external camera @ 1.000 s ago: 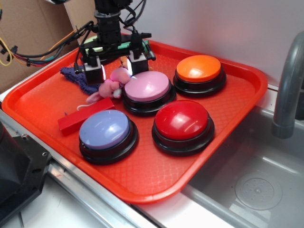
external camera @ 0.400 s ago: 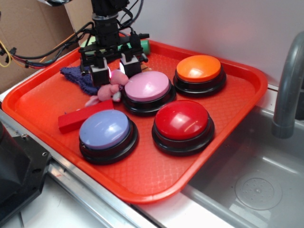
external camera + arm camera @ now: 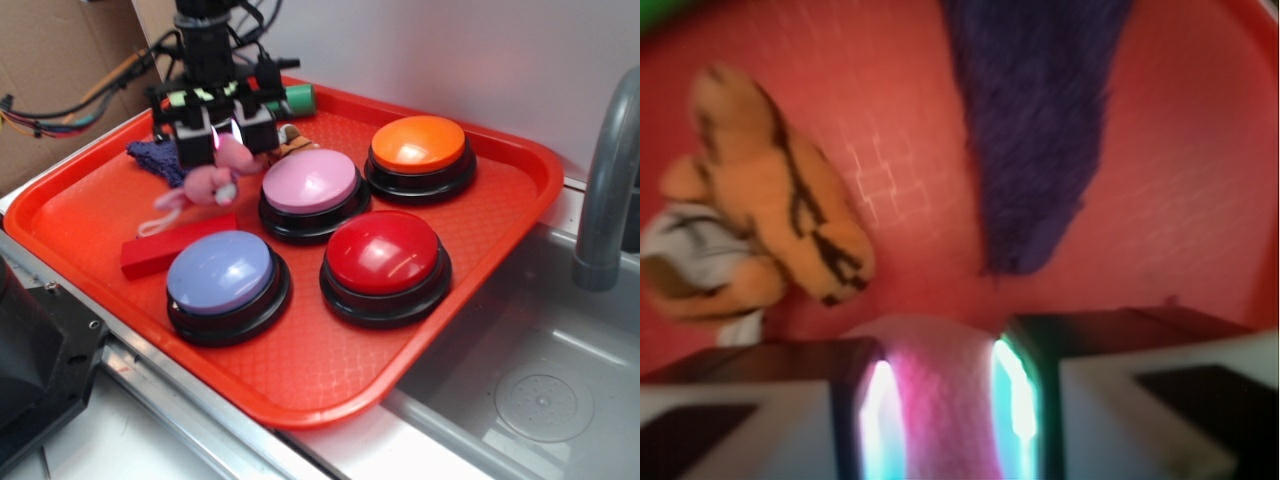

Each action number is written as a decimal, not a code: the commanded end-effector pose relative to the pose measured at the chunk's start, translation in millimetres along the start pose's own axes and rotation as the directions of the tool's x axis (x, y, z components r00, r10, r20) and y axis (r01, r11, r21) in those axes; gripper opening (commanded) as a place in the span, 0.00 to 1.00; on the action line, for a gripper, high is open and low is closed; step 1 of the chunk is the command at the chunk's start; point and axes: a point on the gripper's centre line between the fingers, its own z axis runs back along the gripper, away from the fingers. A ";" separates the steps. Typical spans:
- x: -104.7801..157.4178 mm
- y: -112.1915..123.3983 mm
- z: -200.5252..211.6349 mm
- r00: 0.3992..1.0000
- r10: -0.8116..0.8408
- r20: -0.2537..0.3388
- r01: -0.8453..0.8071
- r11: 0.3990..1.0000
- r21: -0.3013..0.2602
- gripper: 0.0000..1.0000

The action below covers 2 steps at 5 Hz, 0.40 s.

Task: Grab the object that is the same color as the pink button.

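A WidowX gripper holds the small pink plush toy pinched between its jaws, dangling just left of the pink button above the red tray. The grasp appears made; the next move calls for a steady lift, jaws kept tight so the floppy toy does not slip.

Robot lab test bench, dressed as toy kitchen: grey plastic sink basin and faucet, red cafeteria tray, cardboard backdrop, loose cable bundle at rear.
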 end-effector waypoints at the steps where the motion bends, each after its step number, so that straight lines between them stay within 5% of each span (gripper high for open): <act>1: -11.3 16.1 57.7 0.931 -0.364 0.032 0.364 0.931 0.027 0.00; 2: -28.5 23.4 72.2 0.811 -0.582 0.062 0.580 0.813 0.049 0.00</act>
